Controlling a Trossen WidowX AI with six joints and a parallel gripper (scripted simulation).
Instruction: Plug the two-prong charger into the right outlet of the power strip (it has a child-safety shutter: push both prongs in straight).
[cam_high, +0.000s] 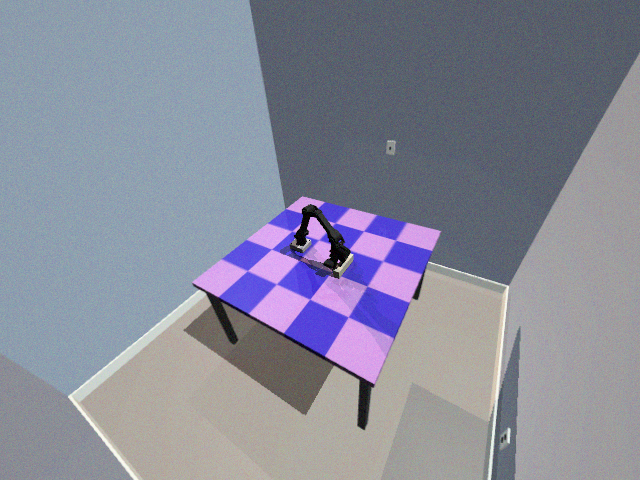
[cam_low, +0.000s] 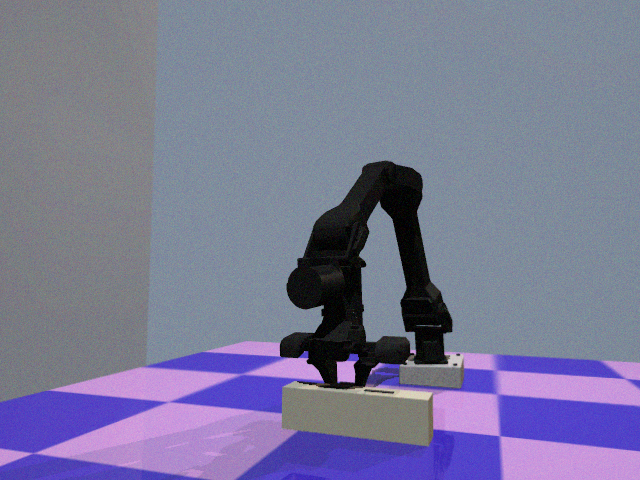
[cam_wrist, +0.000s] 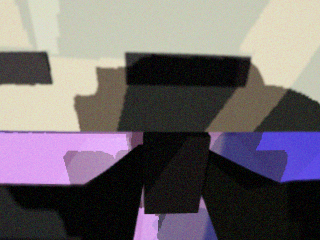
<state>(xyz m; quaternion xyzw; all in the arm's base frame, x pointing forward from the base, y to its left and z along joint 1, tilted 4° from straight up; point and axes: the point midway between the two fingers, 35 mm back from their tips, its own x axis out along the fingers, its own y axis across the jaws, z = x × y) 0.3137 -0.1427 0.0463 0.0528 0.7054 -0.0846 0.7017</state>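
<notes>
A cream power strip (cam_low: 356, 415) (cam_high: 345, 265) (cam_wrist: 40, 107) lies on the checkered table. My gripper (cam_low: 343, 378) (cam_high: 331, 262) (cam_wrist: 168, 151) points straight down just behind the strip's left part in the exterior view. It is shut on the dark charger (cam_wrist: 175, 182) (cam_low: 334, 384). The charger's lower end sits just behind the strip's back edge and its prongs are hidden. In the wrist view the charger lines up with a dark outlet slot (cam_wrist: 187, 70). A second slot (cam_wrist: 25, 67) shows at the left, and an uncovered slot (cam_low: 378, 392) shows beside the fingers in the exterior view.
The arm's grey base block (cam_low: 431, 370) (cam_high: 300, 245) stands just behind the strip. The purple and blue table (cam_low: 103, 413) (cam_high: 315, 330) stands in a walled room. A wall outlet (cam_high: 390, 147) is on the far wall.
</notes>
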